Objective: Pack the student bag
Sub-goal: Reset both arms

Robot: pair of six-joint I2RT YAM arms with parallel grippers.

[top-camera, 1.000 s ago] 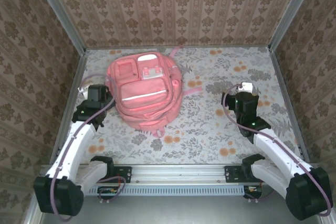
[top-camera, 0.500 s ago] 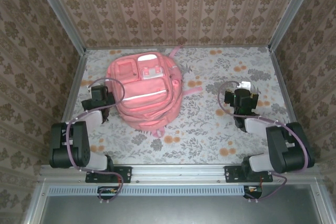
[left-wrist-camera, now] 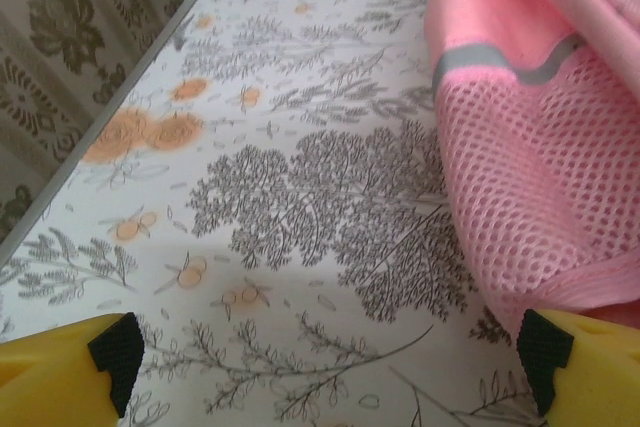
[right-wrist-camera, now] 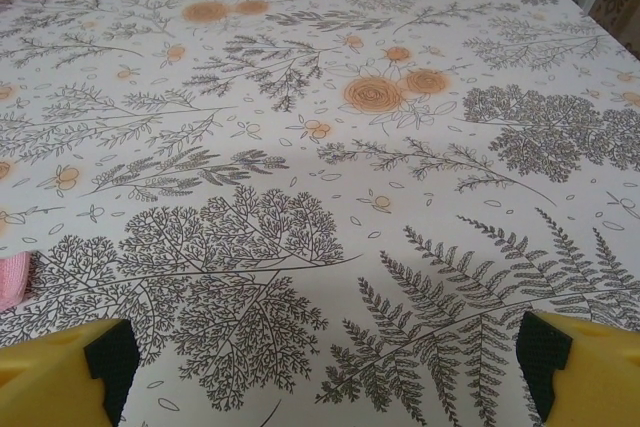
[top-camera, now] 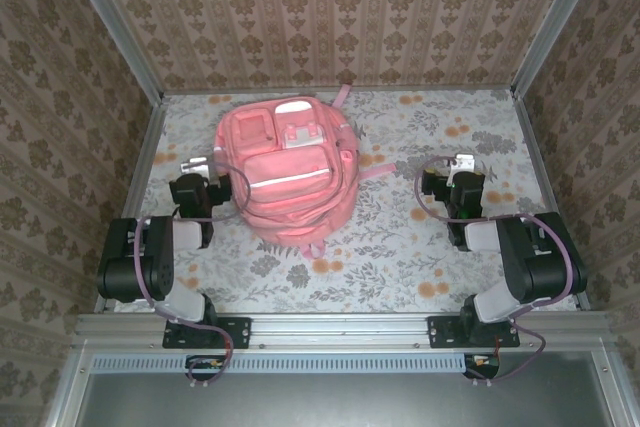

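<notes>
Because the student bag [top-camera: 288, 172] lies flat on its back on the flowered table [top-camera: 420, 257], front pockets and pale stripe facing up, we judge that its openings are meant to be reached from above. We see the left gripper [left-wrist-camera: 330, 357] just beside the bag's left flank, jaws spread wide and holding nothing, one yellow finger [left-wrist-camera: 590, 367] close under the pink mesh side pocket [left-wrist-camera: 520, 177], probably placed to catch that edge. We find the right gripper [right-wrist-camera: 325, 357] well apart from the bag's right side, equally wide and empty-handed, likely waiting its turn.
</notes>
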